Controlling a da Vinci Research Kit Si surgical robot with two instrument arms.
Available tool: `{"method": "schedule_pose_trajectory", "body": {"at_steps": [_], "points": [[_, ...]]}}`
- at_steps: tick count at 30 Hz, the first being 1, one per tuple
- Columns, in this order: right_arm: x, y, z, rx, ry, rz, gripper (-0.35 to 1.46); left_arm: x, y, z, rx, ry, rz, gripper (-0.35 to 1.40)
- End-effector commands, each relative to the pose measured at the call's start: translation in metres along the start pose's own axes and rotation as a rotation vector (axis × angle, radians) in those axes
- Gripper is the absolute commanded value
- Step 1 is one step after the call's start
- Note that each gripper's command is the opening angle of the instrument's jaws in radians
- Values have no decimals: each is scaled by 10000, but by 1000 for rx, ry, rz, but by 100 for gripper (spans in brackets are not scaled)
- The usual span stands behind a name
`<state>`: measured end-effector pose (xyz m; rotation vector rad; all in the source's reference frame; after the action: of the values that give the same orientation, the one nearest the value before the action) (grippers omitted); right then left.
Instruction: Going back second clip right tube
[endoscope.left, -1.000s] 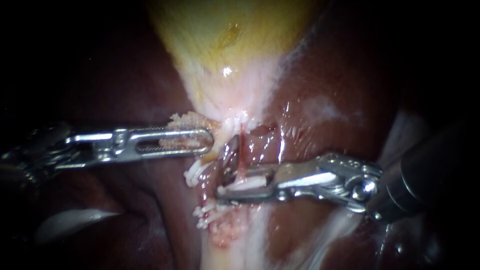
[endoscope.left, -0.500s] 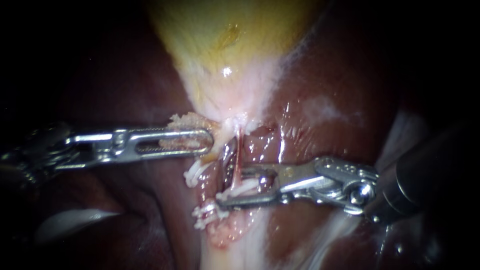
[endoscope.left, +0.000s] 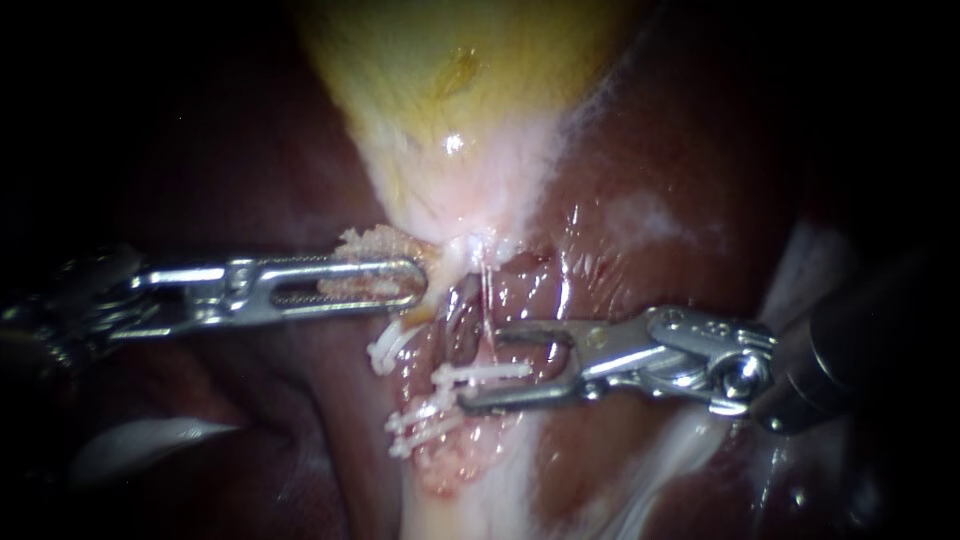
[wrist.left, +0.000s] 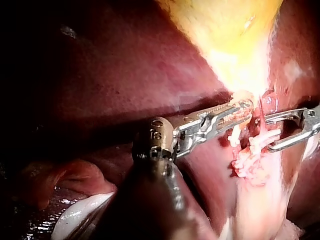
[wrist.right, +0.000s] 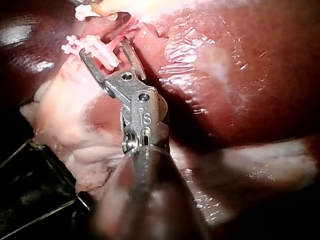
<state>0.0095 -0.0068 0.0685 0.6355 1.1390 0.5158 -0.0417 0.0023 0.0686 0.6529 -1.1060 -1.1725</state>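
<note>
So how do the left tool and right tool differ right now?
Left tool: jaws shut on pale tissue at the gallbladder's narrow end; right tool: jaws open, gripping nothing. Left tool sits above the clips in the endoscope view; right tool has a white clip between its open jaws. Both are shiny metal.

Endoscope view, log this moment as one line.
left instrument: shut on gallbladder | right instrument: open | clip: between the open right instrument's tips, not gripped
</note>
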Motion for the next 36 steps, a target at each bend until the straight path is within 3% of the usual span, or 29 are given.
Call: {"method": "schedule_pose_trajectory", "body": {"at_steps": [1, 8, 18, 23, 36], "points": [[0, 1, -2, -2, -1, -11, 50, 0, 0, 0, 0, 0, 0, -35], [4, 2, -30, -15, -6, -123, 50, 0, 0, 0, 0, 0, 0, -35], [38, -5, -91, -28, -28, -316, 50, 1, 1, 0, 0, 0, 1, -35], [46, -7, -111, -28, -33, -341, 50, 1, 1, 0, 0, 0, 1, -35], [42, -8, -125, -19, -36, -372, 50, 4, 12, 15, 0, -2, 5, -35]]}}
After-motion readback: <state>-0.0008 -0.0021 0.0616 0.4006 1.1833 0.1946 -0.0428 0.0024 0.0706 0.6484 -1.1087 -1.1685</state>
